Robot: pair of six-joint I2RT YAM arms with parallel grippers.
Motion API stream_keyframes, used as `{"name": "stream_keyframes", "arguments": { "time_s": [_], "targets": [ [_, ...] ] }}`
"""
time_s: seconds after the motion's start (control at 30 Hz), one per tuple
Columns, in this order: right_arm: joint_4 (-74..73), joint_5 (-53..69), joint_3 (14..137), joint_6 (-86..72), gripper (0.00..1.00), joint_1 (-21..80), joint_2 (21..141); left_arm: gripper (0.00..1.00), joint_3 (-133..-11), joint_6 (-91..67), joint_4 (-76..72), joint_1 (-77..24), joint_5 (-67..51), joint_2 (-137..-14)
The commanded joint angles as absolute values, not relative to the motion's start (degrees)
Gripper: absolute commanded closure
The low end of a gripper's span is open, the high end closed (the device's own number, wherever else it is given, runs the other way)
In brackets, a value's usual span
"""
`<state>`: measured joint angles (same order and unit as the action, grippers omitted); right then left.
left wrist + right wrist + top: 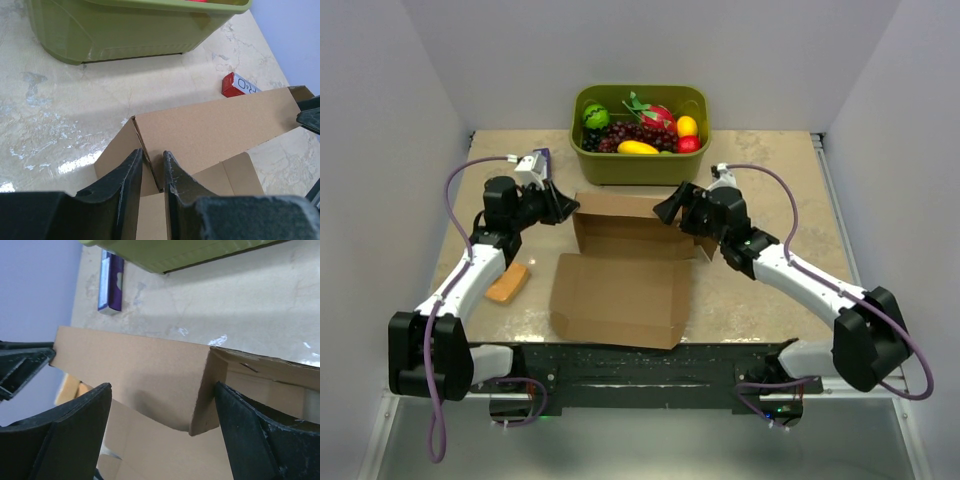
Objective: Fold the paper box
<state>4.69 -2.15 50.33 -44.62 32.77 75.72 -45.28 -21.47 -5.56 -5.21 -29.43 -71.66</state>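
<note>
Left gripper point(152, 153) pinches paper box point(620, 290) corner, lower centre; right gripper point(162, 387) gapes astride end flap point(204, 390). Risk: flap buckles off-crease, or the pinched wall slips free.

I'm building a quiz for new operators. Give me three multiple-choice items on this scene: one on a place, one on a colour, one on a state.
1. Where is the tub?
A) beyond the box
B) on top of the box
C) at the near edge
2. What colour is the block left of the box?
A) blue
B) orange
C) white
3. How is the right gripper?
A) shut on fruit
B) shut on the tub rim
C) open, straddling a box flap

Answers: 1 A, the top view shows the tub behind the box; 2 B, it shows orange from above; 3 C, its fingers stand wide apart on either side of the flap.
</note>
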Motion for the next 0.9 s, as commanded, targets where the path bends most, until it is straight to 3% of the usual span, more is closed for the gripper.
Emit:
{"name": "stream_keyframes", "arguments": {
  "time_s": [0.0, 0.33, 0.73, 0.87],
  "targets": [
    [14.7, 1.8, 47.6, -51.8, 0.15, 32.3, 77.0, 0.75, -43.8, -20.0, -2.2, -4.8, -30.1, -71.6],
    [27.3, -0.7, 39.8, -61.6, 0.29, 32.2, 75.2, 0.76, -43.6, -20.1, -2.4, -4.9, -30.3, -71.5],
    [37.2, -3.8, 34.5, -70.1, 0.53, 31.8, 75.4, 0.79, -43.4, -20.0, -2.4, -4.8, -30.4, -71.5],
    [39.9, -5.6, 33.0, -72.1, 0.65, 31.8, 75.9, 0.79, -43.4, -20.1, -2.6, -4.8, -30.9, -71.5]
  ]
}}
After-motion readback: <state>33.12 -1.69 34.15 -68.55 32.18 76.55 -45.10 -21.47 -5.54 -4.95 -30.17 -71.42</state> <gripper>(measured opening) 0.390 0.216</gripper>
